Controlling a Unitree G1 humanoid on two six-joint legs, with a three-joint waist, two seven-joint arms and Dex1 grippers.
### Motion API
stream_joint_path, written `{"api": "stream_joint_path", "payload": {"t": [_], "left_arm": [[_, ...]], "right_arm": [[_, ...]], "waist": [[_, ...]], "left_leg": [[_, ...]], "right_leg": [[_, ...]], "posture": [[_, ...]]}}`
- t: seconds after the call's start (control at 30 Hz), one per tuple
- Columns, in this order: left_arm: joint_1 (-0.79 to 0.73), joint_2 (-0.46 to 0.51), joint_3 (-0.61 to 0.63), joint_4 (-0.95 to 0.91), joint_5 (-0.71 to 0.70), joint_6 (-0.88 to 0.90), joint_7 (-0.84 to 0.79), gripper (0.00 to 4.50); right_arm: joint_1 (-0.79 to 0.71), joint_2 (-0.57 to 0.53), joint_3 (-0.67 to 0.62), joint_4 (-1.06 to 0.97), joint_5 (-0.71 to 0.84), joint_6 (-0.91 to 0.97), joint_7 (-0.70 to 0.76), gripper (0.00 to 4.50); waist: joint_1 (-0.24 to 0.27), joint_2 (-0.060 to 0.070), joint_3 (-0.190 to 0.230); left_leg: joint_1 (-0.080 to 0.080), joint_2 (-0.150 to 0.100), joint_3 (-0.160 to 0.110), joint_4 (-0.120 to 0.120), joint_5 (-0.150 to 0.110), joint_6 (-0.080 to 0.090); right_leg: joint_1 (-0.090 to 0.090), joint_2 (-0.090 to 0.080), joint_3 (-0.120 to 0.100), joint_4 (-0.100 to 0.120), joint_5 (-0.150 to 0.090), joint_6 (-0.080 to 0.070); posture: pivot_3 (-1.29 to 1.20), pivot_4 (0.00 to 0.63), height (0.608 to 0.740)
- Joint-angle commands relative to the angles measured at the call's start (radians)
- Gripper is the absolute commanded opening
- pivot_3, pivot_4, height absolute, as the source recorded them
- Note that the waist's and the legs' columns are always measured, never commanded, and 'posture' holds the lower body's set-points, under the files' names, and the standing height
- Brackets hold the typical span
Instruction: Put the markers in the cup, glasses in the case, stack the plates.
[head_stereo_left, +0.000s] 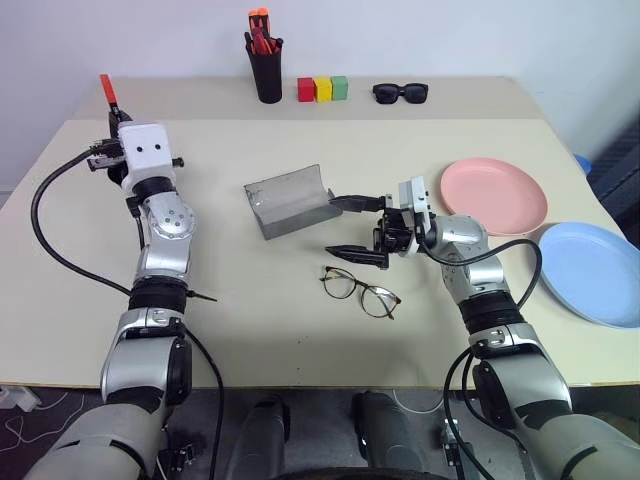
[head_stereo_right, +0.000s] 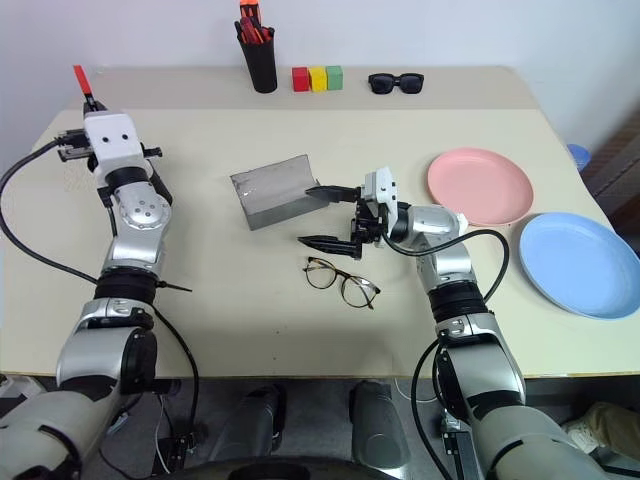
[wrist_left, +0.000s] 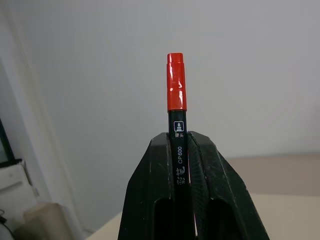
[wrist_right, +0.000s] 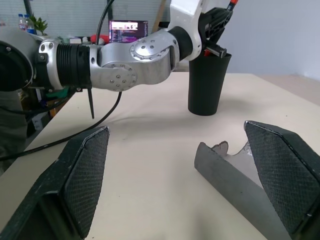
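Left gripper (wrist_left: 182, 150) clamping red-capped marker (wrist_left: 176, 90) near table's (head_stereo_left: 300, 330) left edge, heading for cup (wrist_right: 207, 82); right gripper (head_stereo_left: 368, 229) gaping, empty; next: line up over rim, release

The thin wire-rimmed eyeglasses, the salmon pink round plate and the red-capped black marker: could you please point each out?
Thin wire-rimmed eyeglasses (head_stereo_left: 360, 290): left eye view, bridge.
Salmon pink round plate (head_stereo_left: 494, 195): left eye view, centre.
Red-capped black marker (wrist_left: 176, 90): left wrist view, cap.

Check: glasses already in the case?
No, the glasses lie on the table, in front of the open case.
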Motion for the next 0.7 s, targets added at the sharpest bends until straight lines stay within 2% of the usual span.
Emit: {"api": "stream_joint_path", "payload": {"t": [0.03,0.7], "left_arm": [[0.001,0.003,-0.007,-0.025,0.001,-0.015,0.003,0.27],[0.025,-0.004,-0.006,-0.046,0.002,-0.008,0.002,0.27]], "right_arm": [[-0.006,0.002,-0.028,-0.046,0.026,0.011,-0.017,4.46],[-0.038,0.040,-0.072,-0.053,0.073,0.052,-0.094,4.46]], "waist": [[0.000,0.000,0.000],[0.000,0.000,0.000]], "left_leg": [[0.000,0.000,0.000,0.000,0.000,0.000],[0.000,0.000,0.000,0.000,0.000,0.000]], "right_leg": [[0.000,0.000,0.000,0.000,0.000,0.000],[0.000,0.000,0.000,0.000,0.000,0.000]], "posture": [[0.00,0.150,0.740],[0.00,0.150,0.740]]}}
